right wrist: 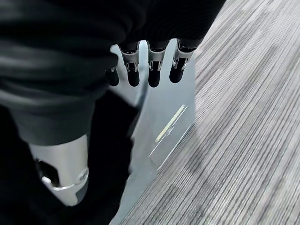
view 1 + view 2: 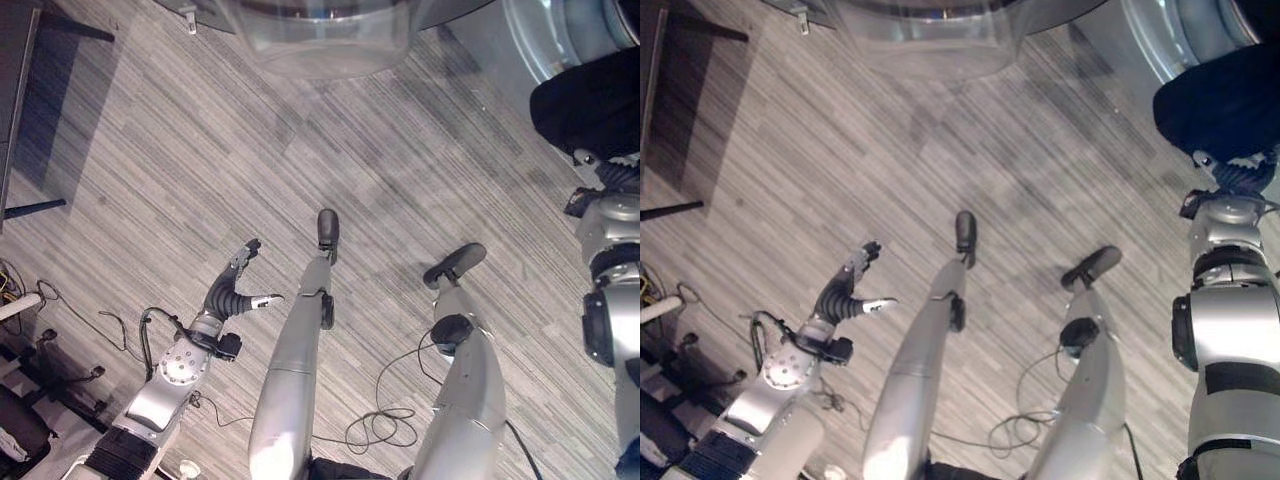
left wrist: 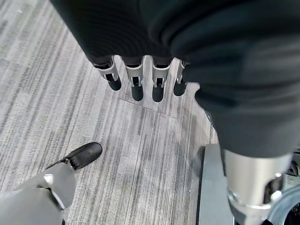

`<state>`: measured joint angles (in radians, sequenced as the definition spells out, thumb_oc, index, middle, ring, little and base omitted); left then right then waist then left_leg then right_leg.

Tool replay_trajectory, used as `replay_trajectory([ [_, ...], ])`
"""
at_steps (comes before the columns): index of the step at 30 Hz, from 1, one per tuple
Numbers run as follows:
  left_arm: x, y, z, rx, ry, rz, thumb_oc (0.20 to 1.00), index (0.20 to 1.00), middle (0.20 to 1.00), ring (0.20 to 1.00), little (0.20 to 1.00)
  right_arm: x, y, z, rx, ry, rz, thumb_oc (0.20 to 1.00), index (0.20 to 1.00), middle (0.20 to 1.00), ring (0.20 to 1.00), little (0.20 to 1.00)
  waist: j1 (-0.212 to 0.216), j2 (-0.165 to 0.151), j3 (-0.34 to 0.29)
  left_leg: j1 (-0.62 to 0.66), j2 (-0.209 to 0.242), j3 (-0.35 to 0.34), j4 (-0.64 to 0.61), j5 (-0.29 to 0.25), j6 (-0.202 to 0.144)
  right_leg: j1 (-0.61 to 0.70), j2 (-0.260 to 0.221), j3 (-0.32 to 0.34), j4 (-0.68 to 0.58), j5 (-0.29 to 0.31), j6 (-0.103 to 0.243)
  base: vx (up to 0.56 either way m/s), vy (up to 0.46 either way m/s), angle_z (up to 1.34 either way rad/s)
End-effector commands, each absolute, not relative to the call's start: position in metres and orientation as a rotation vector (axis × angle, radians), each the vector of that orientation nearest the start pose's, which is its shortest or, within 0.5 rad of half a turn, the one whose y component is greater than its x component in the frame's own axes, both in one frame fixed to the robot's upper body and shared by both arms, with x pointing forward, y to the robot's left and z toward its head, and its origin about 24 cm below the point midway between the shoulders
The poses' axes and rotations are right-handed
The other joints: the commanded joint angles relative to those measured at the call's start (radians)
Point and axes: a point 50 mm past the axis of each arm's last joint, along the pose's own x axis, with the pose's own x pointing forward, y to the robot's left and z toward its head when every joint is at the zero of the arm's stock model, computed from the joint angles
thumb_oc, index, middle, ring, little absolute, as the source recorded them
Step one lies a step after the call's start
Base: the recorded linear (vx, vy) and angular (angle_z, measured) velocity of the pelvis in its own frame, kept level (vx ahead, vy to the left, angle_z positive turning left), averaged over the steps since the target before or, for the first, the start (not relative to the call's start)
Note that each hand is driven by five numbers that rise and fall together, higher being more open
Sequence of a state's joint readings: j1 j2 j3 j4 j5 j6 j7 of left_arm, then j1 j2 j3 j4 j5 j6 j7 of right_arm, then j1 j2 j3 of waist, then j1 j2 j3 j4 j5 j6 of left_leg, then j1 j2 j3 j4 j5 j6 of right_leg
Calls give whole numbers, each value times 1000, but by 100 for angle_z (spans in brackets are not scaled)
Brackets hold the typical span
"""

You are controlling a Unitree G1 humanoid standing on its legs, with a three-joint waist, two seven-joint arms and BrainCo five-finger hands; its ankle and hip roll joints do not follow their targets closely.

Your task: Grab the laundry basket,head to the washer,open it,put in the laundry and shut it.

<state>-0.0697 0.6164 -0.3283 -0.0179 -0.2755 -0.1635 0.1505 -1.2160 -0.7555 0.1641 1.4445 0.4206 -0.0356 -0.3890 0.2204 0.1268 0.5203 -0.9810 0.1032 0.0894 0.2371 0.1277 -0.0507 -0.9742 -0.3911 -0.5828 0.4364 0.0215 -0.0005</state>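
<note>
My right hand (image 1: pixel 93 61) hangs beside the washer (image 2: pixel 560 40), fingers (image 1: pixel 154 75) straight and holding nothing. The washer's open door (image 2: pixel 320 35) lies ahead of my left hand (image 2: pixel 235 290), which is relaxed, empty and farther off.

right hand (image 1: pixel 149 70) | fingers straight, holding nothing | grey panel (image 1: pixel 164 117) beyond | striped floor (image 1: pixel 243 140)
</note>
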Motion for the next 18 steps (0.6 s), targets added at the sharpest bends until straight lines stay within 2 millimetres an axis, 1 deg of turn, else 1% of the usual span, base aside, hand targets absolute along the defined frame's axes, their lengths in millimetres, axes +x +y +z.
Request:
replay_trajectory([
  [1, 242, 178, 64, 225, -124, -203, 1000, 1000, 1000, 1000, 1000, 355, -379, 238, -220, -53, -918, 1000, 1000, 1000, 1000, 1000, 13, 69, -29, -91, -5, -1, 20, -63, -7, -43, 65, 51, -8, -132, 68, 13, 1, 4],
  [6, 242, 177, 64, 209, -124, -204, 1000, 1000, 1000, 1000, 1000, 358, -375, 247, -153, -84, -905, 1000, 1000, 1000, 1000, 1000, 22, 68, -33, -116, -4, -6, 38, -71, -4, -63, 65, 50, 10, -139, 66, 11, 5, 4],
  [7, 242, 176, 64, 204, -123, -205, 1000, 1000, 1000, 1000, 1000, 359, -374, 253, -118, -106, -908, 915, 915, 915, 915, 915, 25, 65, -34, -125, -5, -8, 46, -75, -2, -68, 64, 49, 14, -139, 66, 0, 0, 0],
  [8, 242, 176, 65, 204, -123, -205, 1000, 1000, 1000, 1000, 1000, 359, -374, 253, -118, -106, -908, 708, 708, 708, 708, 708, 25, 65, -35, -126, -5, -8, 47, -76, -2, -69, 64, 49, 14, -139, 66, 0, 0, 0],
  [9, 242, 176, 65, 203, -125, -206, 1000, 1000, 1000, 1000, 1000, 359, -373, 256, -101, -119, -912, 583, 583, 583, 583, 583, 26, 65, -36, -128, -6, -8, 48, -77, -1, -70, 64, 50, 16, -139, 66, 0, 0, 0],
  [11, 242, 174, 65, 190, -126, -206, 1000, 1000, 1000, 1000, 1000, 358, -373, 267, -19, -181, -924, 200, 200, 200, 200, 200, 28, 62, -40, -129, -6, -8, 46, -78, -2, -73, 66, 53, 11, -137, 67, 0, 0, 0],
  [12, 242, 174, 65, 190, -126, -207, 1000, 1000, 1000, 1000, 1000, 358, -373, 267, -16, -182, -925, 200, 200, 200, 200, 200, 29, 61, -40, -129, -6, -8, 46, -78, -2, -73, 66, 53, 11, -137, 67, 0, 0, 0],
  [14, 243, 175, 66, 190, -127, -205, 1000, 1000, 1000, 1000, 1000, 360, -369, 274, 46, -230, -909, 200, 200, 200, 200, 200, 26, 54, -46, -124, -4, -4, 44, -80, -2, -68, 69, 56, 5, -136, 66, 0, 0, 0],
  [16, 244, 175, 67, 192, -130, -205, 1000, 1000, 1000, 1000, 1000, 365, -362, 277, 122, -263, -868, 200, 200, 200, 200, 200, 23, 49, -52, -117, -2, 0, 45, -82, -3, -61, 72, 58, -1, -134, 64, 0, 0, 0],
  [18, 245, 177, 68, 196, -130, -205, 1000, 1000, 1000, 1000, 1000, 373, -348, 276, 184, -286, -801, 200, 200, 200, 200, 200, 20, 40, -60, -104, 3, 6, 44, -85, -3, -50, 76, 63, -10, -131, 62, 0, 0, 0],
])
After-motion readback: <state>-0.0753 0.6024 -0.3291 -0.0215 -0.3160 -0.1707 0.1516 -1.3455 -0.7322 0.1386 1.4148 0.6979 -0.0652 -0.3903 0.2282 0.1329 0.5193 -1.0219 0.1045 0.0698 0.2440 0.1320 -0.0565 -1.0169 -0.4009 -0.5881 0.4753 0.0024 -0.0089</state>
